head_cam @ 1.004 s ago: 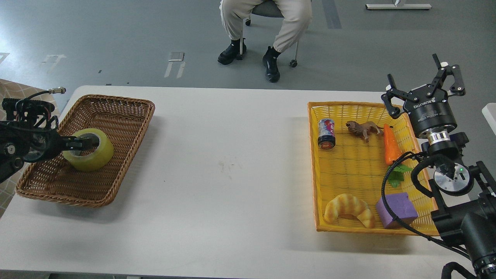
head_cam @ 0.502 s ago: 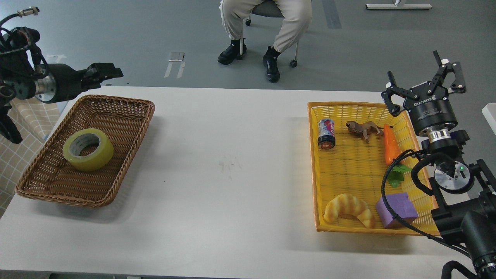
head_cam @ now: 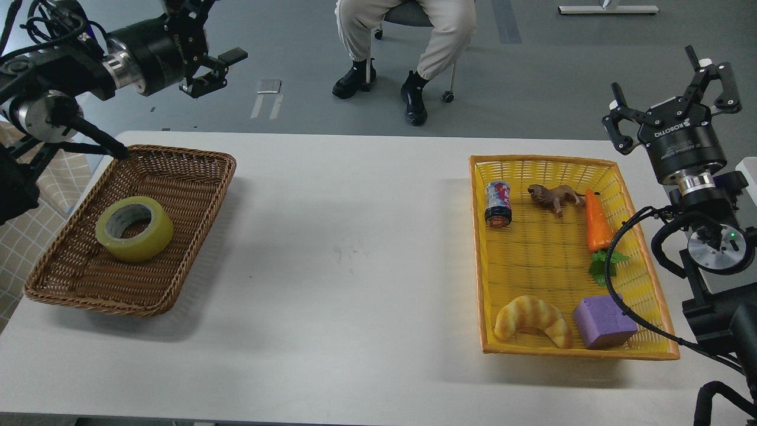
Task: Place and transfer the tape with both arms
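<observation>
The tape point(head_cam: 135, 228), a yellow translucent roll with a grey-white core, lies flat in the brown wicker basket point(head_cam: 195, 177) at the table's left. My left gripper point(head_cam: 216, 56) is raised high above and behind the basket, open and empty, pointing right. My right gripper point(head_cam: 674, 89) is open and empty, held up beyond the far right corner of the yellow basket point(head_cam: 482, 248).
The yellow basket holds a small can point(head_cam: 498, 204), a toy lion point(head_cam: 555, 196), a carrot point(head_cam: 597, 222), a croissant point(head_cam: 532, 319) and a purple block point(head_cam: 603, 322). A seated person's legs point(head_cam: 408, 35) are beyond the table's far edge.
My left gripper let go of the tape, rose out of the wicker basket and swung up and right. My right gripper moved slightly up and right. The tape stayed in the basket.
</observation>
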Controlling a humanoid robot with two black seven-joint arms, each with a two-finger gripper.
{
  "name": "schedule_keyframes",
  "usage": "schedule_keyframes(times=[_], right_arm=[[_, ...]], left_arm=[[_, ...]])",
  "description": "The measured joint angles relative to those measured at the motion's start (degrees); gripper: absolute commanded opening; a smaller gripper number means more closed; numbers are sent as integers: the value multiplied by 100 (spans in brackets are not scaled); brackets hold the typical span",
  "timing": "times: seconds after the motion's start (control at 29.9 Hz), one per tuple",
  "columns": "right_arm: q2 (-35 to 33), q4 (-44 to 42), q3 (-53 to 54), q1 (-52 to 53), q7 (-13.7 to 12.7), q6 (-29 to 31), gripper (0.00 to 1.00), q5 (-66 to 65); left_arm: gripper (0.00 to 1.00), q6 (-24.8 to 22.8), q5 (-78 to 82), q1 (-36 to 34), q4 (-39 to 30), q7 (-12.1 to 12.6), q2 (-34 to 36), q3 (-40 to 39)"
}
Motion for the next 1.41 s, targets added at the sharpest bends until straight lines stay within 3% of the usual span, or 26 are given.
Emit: schedule_keyframes(times=[0.57,0.94,1.41], right_arm=[[-353,-303,-977,1189,-37,0,100,-100],[-265,-428,-1222,1454,-7,0,100,-86],[-67,-437,-1213,1500,17,0,100,-83]], left_arm=[[98,0,-345,1312,-2,8,-1440,-2594],[98,0,-369,1352,-58,9,-1938,-2698],[98,-1,-812,1421,-52,9,-2073,-2697]])
